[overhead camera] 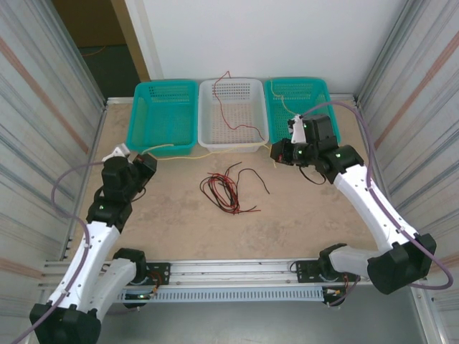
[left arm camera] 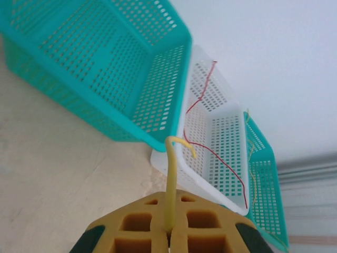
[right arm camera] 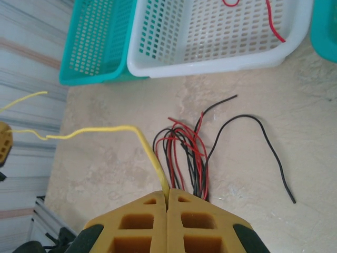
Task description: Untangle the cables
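Note:
A pale yellow cable [overhead camera: 208,153] stretches across the table in front of the baskets, from one gripper to the other. My left gripper [overhead camera: 148,160] is shut on its left end [left arm camera: 171,179], whose tip curls above the pads. My right gripper [overhead camera: 277,153] is shut on the right end [right arm camera: 151,153]. A tangle of red and black cables [overhead camera: 222,190] lies on the table between the arms, just beyond my right gripper's fingertips [right arm camera: 189,158]. One black cable [right arm camera: 263,132] trails off to the tangle's right. A red cable [overhead camera: 240,107] lies in the white basket.
Three baskets stand in a row at the back: teal [overhead camera: 166,84], white [overhead camera: 231,143], teal [overhead camera: 297,80]. The right teal one holds a thin yellow wire [overhead camera: 282,100]. Corrugated walls close in both sides. A rail [overhead camera: 229,266] runs along the near edge.

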You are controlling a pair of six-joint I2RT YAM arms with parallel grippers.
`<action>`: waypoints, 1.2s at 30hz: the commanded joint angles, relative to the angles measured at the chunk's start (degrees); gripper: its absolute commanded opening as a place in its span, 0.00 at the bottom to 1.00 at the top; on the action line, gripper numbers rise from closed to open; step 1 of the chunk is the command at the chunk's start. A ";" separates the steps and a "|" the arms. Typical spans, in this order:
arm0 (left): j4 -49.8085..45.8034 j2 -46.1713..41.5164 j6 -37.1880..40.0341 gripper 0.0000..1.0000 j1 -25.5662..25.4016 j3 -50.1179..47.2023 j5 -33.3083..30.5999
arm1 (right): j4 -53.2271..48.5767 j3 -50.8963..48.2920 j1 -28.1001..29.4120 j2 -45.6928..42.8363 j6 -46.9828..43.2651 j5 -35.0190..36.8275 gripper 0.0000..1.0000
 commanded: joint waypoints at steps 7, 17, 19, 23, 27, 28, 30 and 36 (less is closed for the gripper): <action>9.13 2.33 -4.30 0.00 4.33 0.98 5.89 | 1.23 1.43 -4.78 -1.34 1.89 -2.30 0.00; 16.48 16.52 0.97 0.61 2.21 9.69 28.69 | 1.56 18.58 -8.15 2.29 1.73 3.74 0.00; 15.52 16.72 2.55 0.65 1.20 10.24 27.96 | 0.73 21.72 -9.63 3.05 0.66 9.52 0.00; 15.10 17.11 5.05 0.67 -0.95 10.08 28.01 | 0.53 25.97 -13.38 5.21 0.05 15.27 0.00; 11.34 17.35 8.86 0.67 -3.82 10.70 27.74 | 2.95 28.70 -17.97 6.92 1.16 17.66 0.00; 10.81 17.27 9.45 0.67 -4.43 10.49 27.48 | 4.37 28.84 -18.93 7.16 1.53 18.04 0.00; 10.77 17.18 9.82 0.67 -5.29 9.85 27.46 | 6.79 29.64 -20.81 7.87 2.60 17.66 0.00; 10.42 17.20 10.81 0.67 -6.14 8.99 27.79 | 12.15 33.88 -23.48 9.98 4.10 20.79 0.00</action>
